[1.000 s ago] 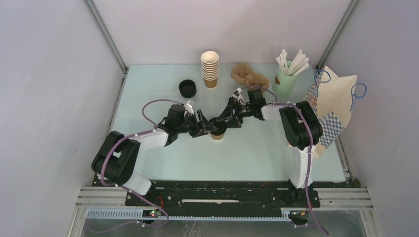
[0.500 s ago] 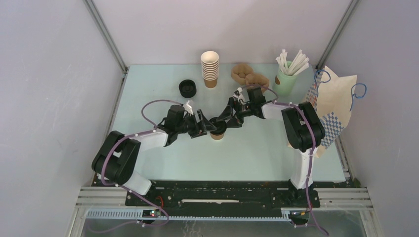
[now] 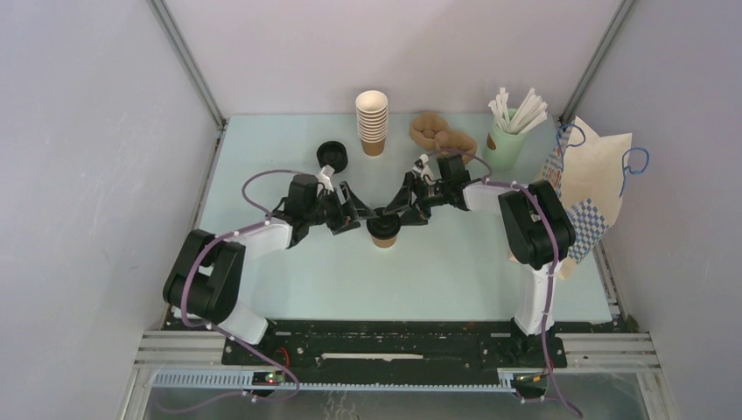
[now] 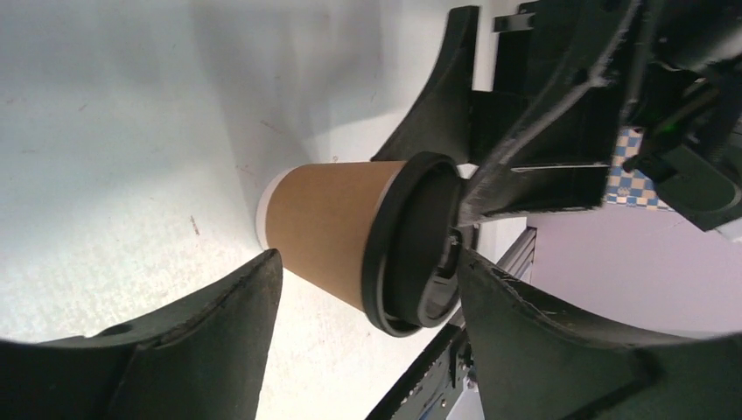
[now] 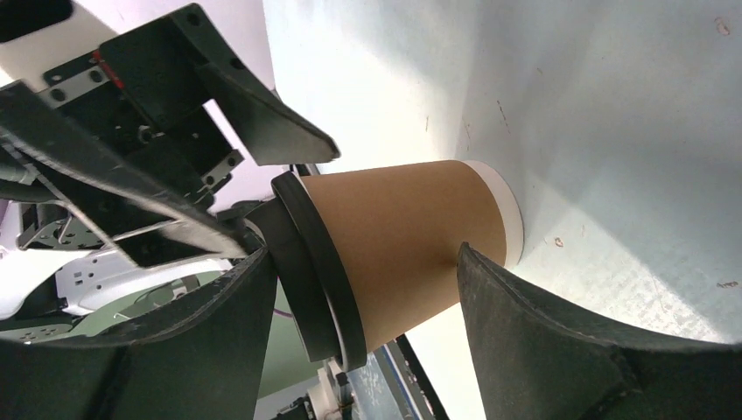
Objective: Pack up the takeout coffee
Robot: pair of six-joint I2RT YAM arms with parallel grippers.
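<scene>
Left claw backed off, coffee ahead (lidded)

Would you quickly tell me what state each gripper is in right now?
Left gripper: open, holding nothing, just short of the takeout coffee.
Right gripper: closed on the cup, gripping it.

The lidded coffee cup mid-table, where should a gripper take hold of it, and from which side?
Grip the brown paper wall just under the black lid, coming in level from the right, where the right gripper straddles it. The coffee cup stands upright and narrows downward, so the lid rim likely checks slipping.
</scene>
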